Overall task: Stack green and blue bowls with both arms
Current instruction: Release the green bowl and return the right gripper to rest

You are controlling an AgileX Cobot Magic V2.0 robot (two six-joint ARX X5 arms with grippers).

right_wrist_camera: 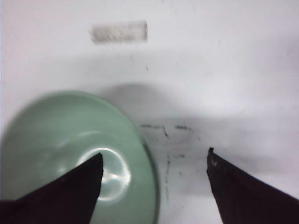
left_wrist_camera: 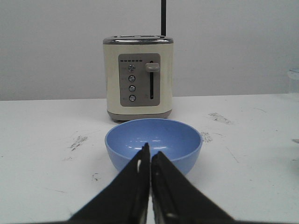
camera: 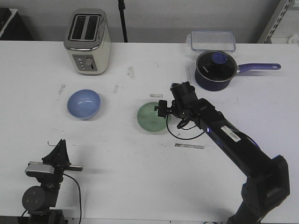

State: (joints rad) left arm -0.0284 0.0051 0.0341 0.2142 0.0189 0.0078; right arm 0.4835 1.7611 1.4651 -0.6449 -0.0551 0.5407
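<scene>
Green bowl (camera: 152,116) sits straddled by the spread right gripper (right_wrist_camera: 154,161); left gripper (left_wrist_camera: 150,154) pressed together near blue bowl (camera: 83,103).

The front view looks down and forward from above the table's (camera: 140,186) near edge, taking in the whole tabletop up to the far edge and both arms.

The left wrist view sits low, near the tabletop, facing the far edge; it sees the blue bowl (left_wrist_camera: 153,142) close ahead and the toaster (left_wrist_camera: 138,77) behind it. Both also show in the front view, toward the far left corner.

The right wrist view looks steeply down from very close, blurred, at the green bowl (right_wrist_camera: 65,149) and bare tabletop; the front view shows that bowl mid-table.
</scene>
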